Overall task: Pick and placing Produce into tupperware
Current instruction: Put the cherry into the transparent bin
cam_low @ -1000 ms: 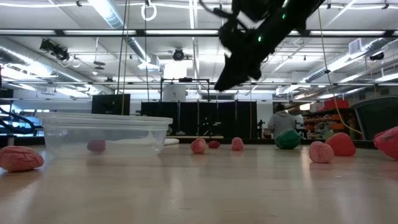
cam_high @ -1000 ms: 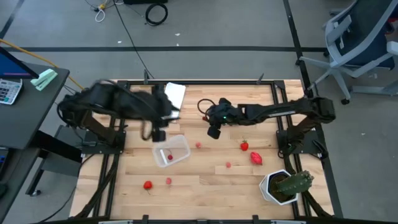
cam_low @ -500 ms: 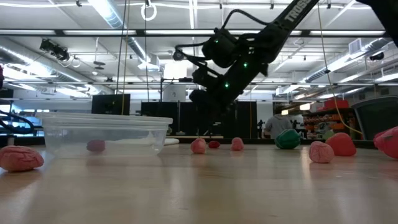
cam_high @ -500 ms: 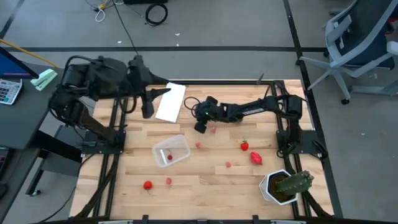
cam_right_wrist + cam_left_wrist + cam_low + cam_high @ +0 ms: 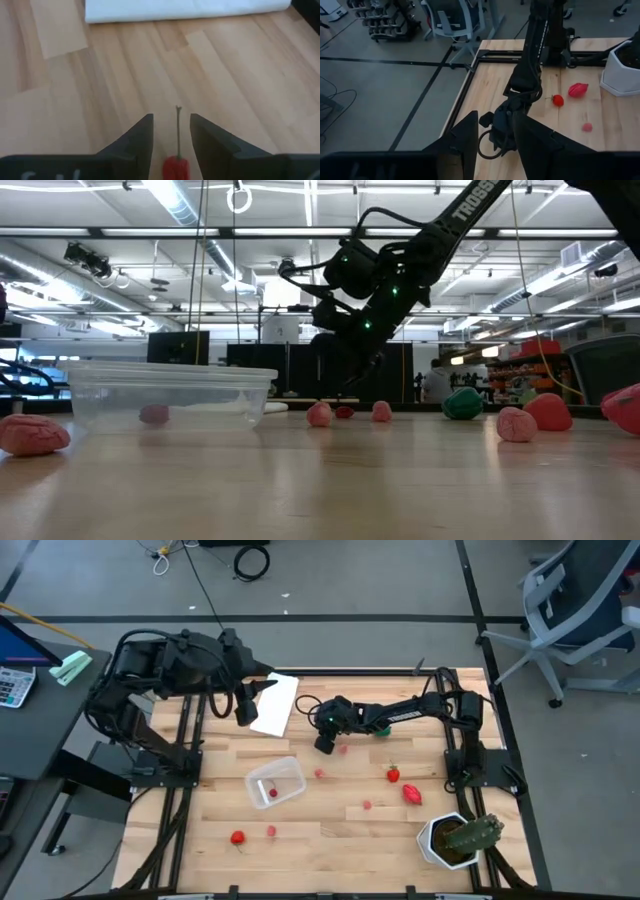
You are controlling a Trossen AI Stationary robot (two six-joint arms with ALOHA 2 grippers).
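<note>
The clear tupperware [image 5: 276, 782] stands left of centre with one red piece [image 5: 272, 793] inside; it also shows in the low view [image 5: 170, 393]. Loose produce lies on the wood: red pieces [image 5: 393, 775] [image 5: 411, 794] [image 5: 237, 837], pink ones [image 5: 320, 773] [image 5: 367, 806], and a green one [image 5: 463, 403]. My right gripper [image 5: 325, 743] is open and low over a small red piece with a long stem [image 5: 176, 167], its fingers on either side without touching it. My left gripper [image 5: 243, 707] is open and empty beside the white panel [image 5: 276, 703].
A cactus in a white pot [image 5: 455, 838] stands at the near right corner. The white panel lies flat at the far edge, just beyond my right gripper [image 5: 185, 10]. Black frame rails run along the table's left and right sides.
My left gripper has gone from above the tupperware toward the table's far left and now stays beside the white panel. My right gripper has moved toward the table's left and come down over the small stemmed red piece. No produce has moved.
</note>
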